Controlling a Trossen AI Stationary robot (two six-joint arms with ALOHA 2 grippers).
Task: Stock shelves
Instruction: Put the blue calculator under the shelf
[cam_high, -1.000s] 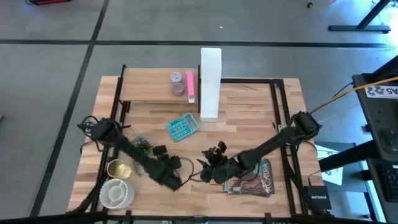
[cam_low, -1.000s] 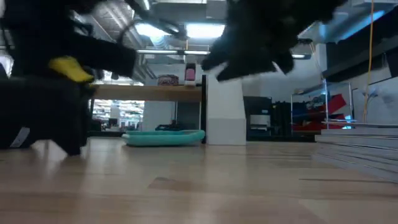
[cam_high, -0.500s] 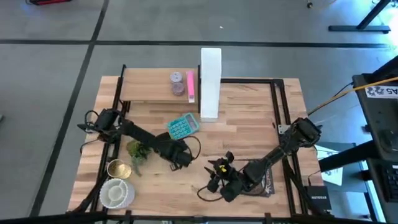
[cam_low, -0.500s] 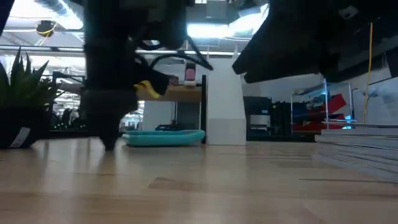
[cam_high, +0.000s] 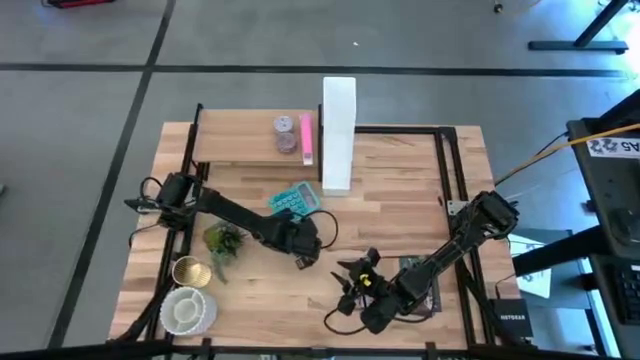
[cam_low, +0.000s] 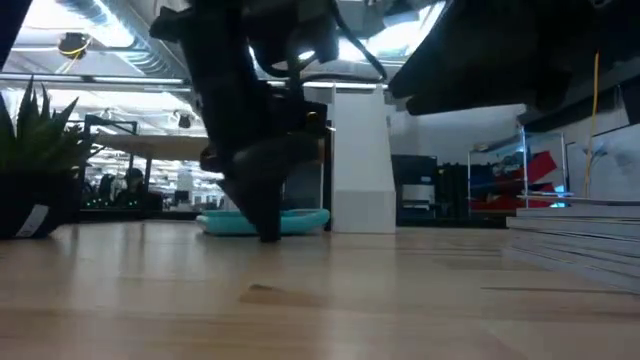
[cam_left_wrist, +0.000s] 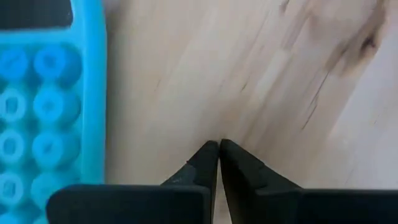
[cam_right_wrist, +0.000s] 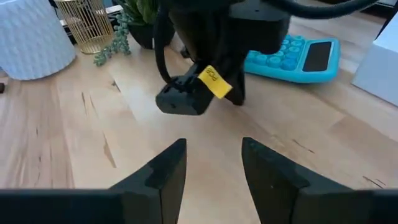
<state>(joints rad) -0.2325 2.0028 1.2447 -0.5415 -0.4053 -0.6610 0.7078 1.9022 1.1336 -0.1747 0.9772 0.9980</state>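
Where shelf (cam_high: 250, 140) stands, pink items (cam_high: 305, 138) atop

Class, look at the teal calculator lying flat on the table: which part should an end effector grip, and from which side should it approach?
Grip the teal calculator across its long side edges, coming straight down from above. It lies flat, keys up, so only its thin edges offer opposing faces. The left end effector, shut and empty beside it, looks best placed; its fingers would need opening first.

Two matte black jointed arms (cam_high: 240, 215), looped with thin black cables, one wrist tagged with a small yellow label (cam_right_wrist: 214, 81), tapered dark fingers (cam_right_wrist: 165, 171).
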